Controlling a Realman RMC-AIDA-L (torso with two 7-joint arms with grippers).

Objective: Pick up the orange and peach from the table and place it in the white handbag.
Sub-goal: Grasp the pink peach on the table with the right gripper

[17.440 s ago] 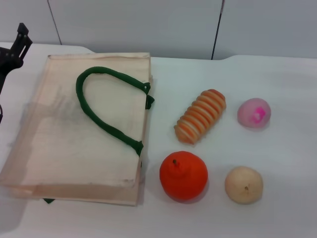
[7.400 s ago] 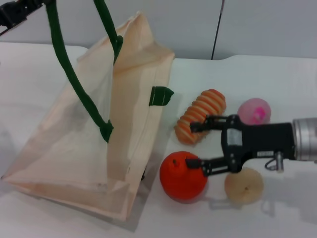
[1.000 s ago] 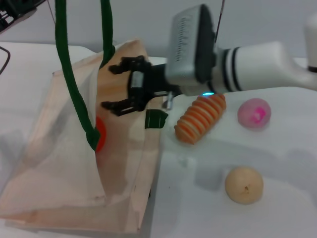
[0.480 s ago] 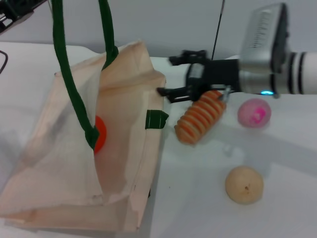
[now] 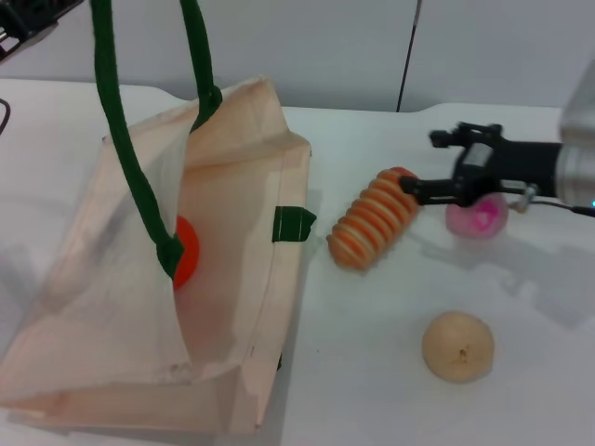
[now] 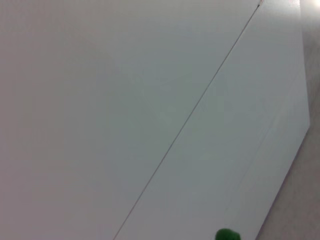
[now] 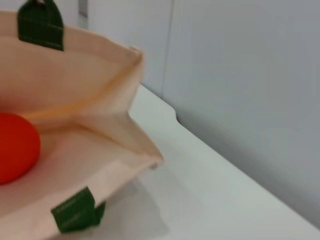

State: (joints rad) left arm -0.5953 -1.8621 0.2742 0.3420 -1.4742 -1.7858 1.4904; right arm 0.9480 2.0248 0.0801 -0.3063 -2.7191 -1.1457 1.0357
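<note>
The white handbag (image 5: 232, 307) stands with its mouth open, one green strap (image 5: 116, 139) pulled up by my left gripper (image 5: 28, 19) at the top left corner. The orange (image 5: 186, 253) lies inside the bag and also shows in the right wrist view as the orange (image 7: 15, 147) within the handbag (image 7: 90, 100). My right gripper (image 5: 420, 161) is open and empty, just left of and above the peach (image 5: 482, 218). The pink peach rests on the table, partly covered by the gripper.
A ribbed orange-and-cream oblong piece (image 5: 372, 218) lies between the bag and the peach, right under the gripper's fingertips. A beige round fruit (image 5: 457, 347) sits nearer the front. The white table (image 5: 372, 390) runs back to a grey wall.
My right gripper has pulled out of the bag mouth and moved right, open and empty, to beside the peach. The orange has gone from the table into the bag. The left arm has lifted the strap.
</note>
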